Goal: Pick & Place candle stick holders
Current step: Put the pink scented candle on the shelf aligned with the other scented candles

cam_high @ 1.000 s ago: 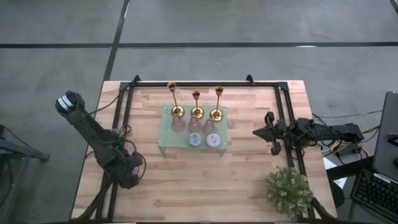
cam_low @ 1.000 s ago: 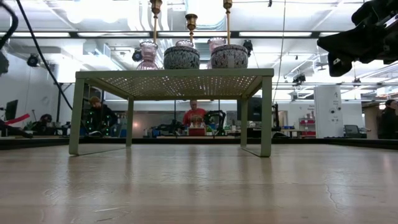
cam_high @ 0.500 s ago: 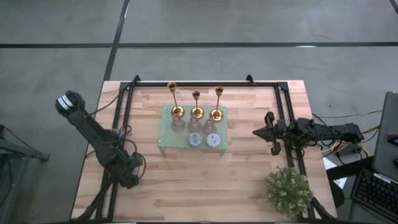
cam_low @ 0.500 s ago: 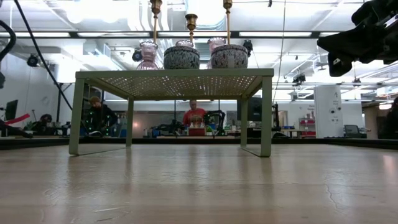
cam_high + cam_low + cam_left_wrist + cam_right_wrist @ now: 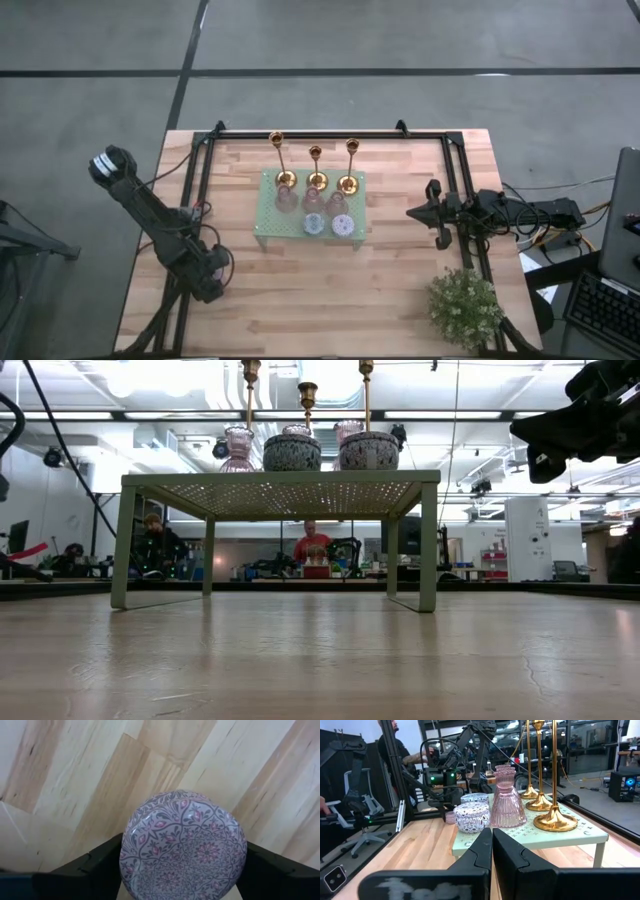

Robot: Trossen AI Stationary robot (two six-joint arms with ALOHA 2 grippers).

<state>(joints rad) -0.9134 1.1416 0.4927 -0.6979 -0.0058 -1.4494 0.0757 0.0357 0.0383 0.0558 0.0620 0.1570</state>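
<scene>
Between the left gripper's (image 5: pixel 182 870) spread fingers sits a round patterned piece (image 5: pixel 183 845), straddled over bare table (image 5: pixel 300 300) (whether it is pinched I cannot tell). Off at the right edge, the right gripper (image 5: pixel 415 212) waits shut. All three candle stick holders (image 5: pixel 316 168) stand upright along the green stand's (image 5: pixel 268 226) far side, probably already in place.

Ceiling light strips (image 5: pixel 300 380) are flooding the low view with glare, washing out the room's upper part, while the near wooden tabletop (image 5: pixel 320 670) is blurring out of focus. From above, even soft light is casting only faint shadows. The 3 brass candlesticks (image 5: pixel 540 775) are gleaming with sharp highlights.
</scene>
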